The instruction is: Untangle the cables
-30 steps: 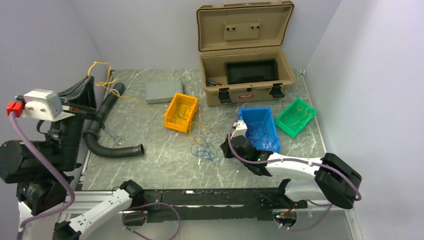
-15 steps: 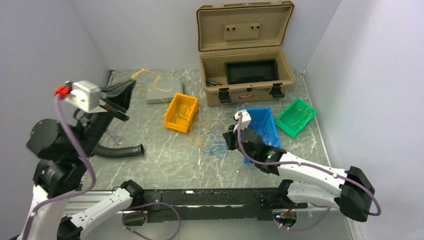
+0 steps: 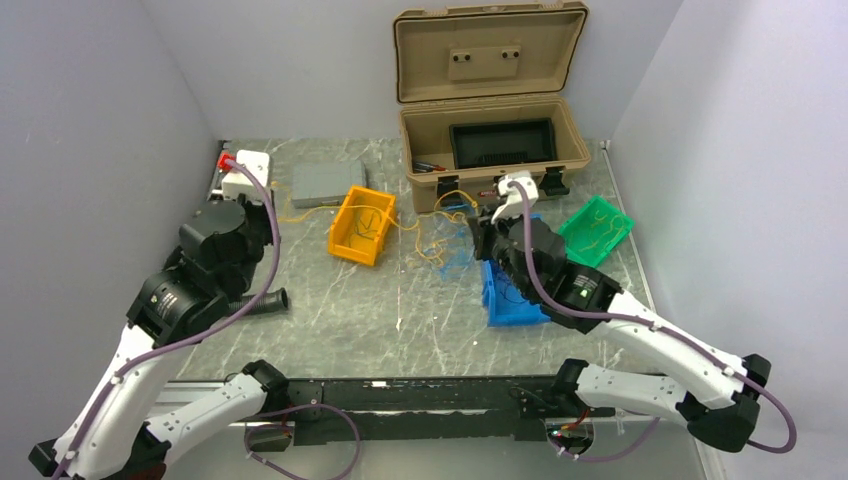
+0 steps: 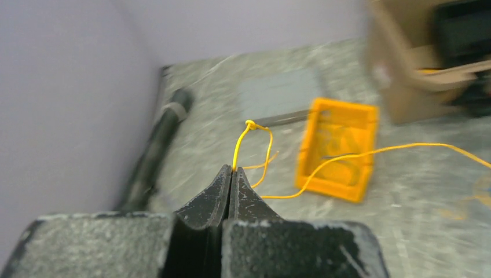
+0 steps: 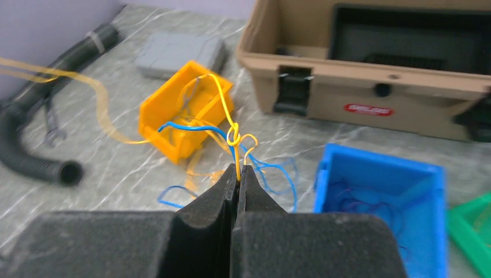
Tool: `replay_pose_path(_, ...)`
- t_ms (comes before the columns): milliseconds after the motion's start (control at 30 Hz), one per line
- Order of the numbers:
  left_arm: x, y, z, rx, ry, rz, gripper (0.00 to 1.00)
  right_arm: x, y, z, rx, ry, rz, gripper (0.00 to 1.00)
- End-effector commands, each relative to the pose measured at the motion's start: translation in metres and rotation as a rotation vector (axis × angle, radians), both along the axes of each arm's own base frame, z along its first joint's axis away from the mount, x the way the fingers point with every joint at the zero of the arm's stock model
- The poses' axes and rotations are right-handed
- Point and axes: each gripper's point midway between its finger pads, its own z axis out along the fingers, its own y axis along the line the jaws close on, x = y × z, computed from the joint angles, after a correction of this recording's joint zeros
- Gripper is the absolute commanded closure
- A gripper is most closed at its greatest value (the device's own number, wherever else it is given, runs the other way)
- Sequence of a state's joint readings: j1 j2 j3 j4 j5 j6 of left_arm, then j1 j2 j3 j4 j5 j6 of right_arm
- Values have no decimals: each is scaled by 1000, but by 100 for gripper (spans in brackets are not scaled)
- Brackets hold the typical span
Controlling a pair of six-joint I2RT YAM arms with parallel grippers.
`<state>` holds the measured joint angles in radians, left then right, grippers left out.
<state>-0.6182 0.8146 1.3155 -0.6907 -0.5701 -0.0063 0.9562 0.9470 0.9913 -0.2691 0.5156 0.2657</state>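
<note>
The cables are thin yellow and blue wires (image 3: 440,245) hanging in a loose tangle between the orange and blue bins. My left gripper (image 3: 262,208) is near the back left of the table. In the left wrist view it (image 4: 233,169) is shut on a yellow wire (image 4: 359,154) that runs off to the right past the orange bin. My right gripper (image 3: 478,222) is lifted in front of the tan case. In the right wrist view it (image 5: 238,168) is shut on a yellow wire knotted (image 5: 233,136) with a blue wire (image 5: 191,126); blue loops (image 5: 272,174) hang below.
An orange bin (image 3: 362,225), a blue bin (image 3: 515,290) and a green bin (image 3: 592,232) hold more wires. An open tan case (image 3: 490,150) stands at the back, with a grey box (image 3: 325,183) to its left. A black corrugated hose (image 3: 255,300) and a wrench (image 5: 52,134) lie at the left.
My left arm has come down from high at the left, toward the back left of the table. My right gripper has risen toward the case, lifting the tangle. The yellow wire now stretches between them.
</note>
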Motion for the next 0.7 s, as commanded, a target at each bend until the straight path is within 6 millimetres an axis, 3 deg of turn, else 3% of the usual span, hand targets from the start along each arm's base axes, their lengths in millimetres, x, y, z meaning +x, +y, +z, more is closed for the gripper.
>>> replay_pose_path(0, -23, 89, -19, 131, 64, 487, 100, 10, -67, 38, -76, -58, -292, 100)
replay_pose_path(100, -33, 114, -20, 98, 38, 609, 100, 14, -114, 59, -51, -82, -487, 100)
replay_pose_path(200, -43, 131, -13, 45, -39, 691, 100, 18, -145, 68, -5, -79, -571, 100)
replay_pose_path(333, -52, 146, -4, 5, -114, 781, 100, 22, -143, 69, 43, -57, -500, 100)
replay_pose_path(400, -45, 139, -7, -1, -103, 732, 100, 23, -132, 71, 49, -55, -443, 100)
replay_pose_path(500, -28, 113, -19, -37, -60, 577, 100, 27, -119, 82, 45, -57, -382, 100)
replay_pose_path(667, -9, 64, -48, -94, 30, 305, 98, 31, -94, 124, 59, -113, -256, 100)
